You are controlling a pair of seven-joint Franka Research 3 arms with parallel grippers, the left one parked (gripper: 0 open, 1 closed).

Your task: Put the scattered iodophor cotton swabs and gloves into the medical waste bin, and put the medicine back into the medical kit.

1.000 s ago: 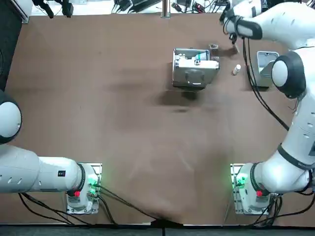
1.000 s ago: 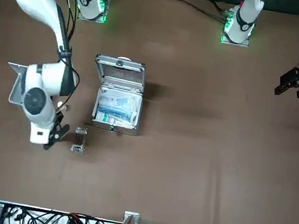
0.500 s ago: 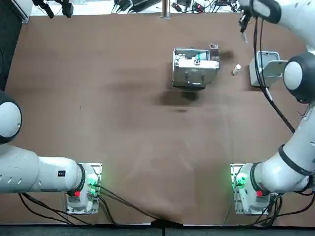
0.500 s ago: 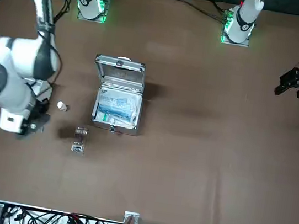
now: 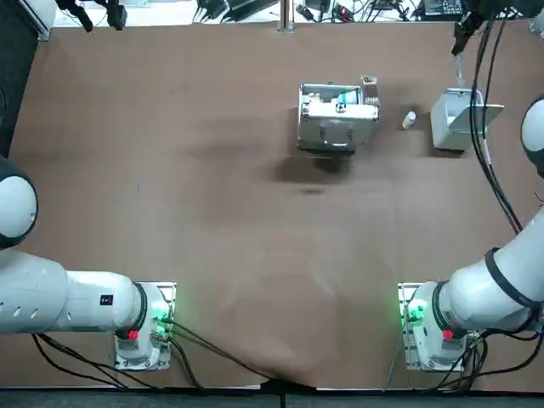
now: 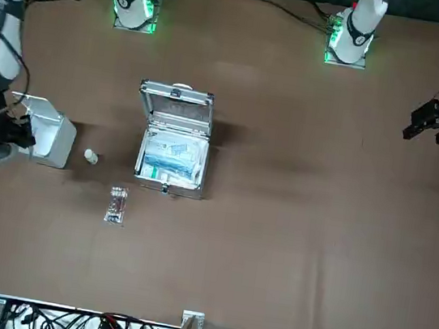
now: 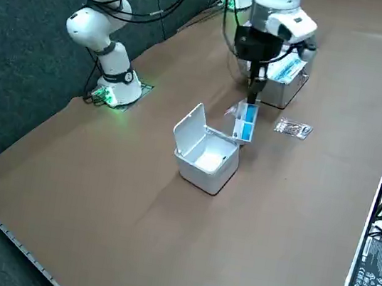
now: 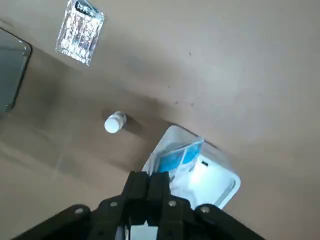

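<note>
Blue-and-white packet hangs from my right gripper, jaws closed on its top edge, over the open white plastic waste bin at the far right of the brown tabletop. Left of the bin lies a small white medicine bottle, then the open silver metal kit.

Brown table; cables along far edge; dark carpet beside.

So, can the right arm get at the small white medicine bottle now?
Probably not yet: the small white bottle lies uncovered, but the right gripper is shut on a blue-and-white packet above the open white bin.
</note>
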